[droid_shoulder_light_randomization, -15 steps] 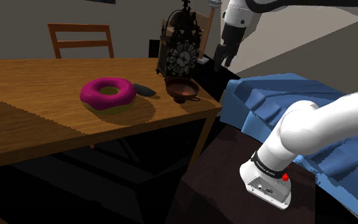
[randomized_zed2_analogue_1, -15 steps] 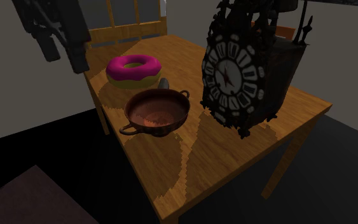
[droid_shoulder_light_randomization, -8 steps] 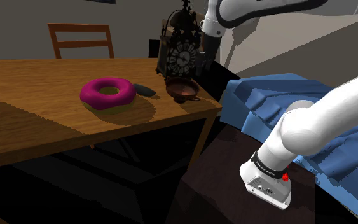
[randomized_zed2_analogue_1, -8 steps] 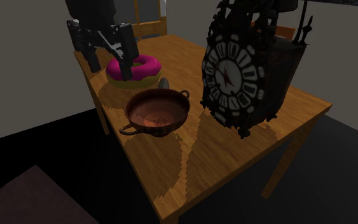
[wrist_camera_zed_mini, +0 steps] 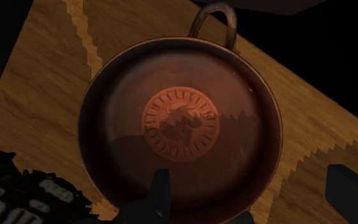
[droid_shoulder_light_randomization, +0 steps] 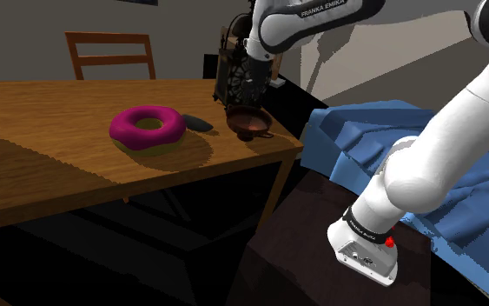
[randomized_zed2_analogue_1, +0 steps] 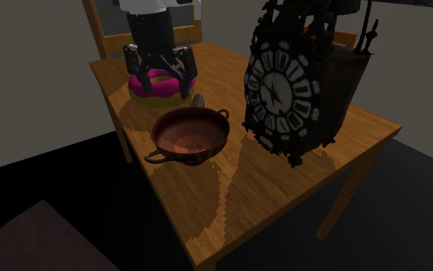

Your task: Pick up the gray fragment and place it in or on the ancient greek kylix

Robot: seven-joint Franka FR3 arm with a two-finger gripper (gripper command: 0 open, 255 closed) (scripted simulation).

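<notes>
Open hand points down — hovers over the kylix.

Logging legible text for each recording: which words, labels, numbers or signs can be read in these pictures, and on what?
"FRANKA EMIKA": pale letters on a dark joint of the arm, in the shoulder view.
Clock: marks ring the dial, too blurred to read as numerals.
Kylix: a round emblem in its bowl, with no legible letters.
Dark band near the arm's base: print too small to read.
</notes>
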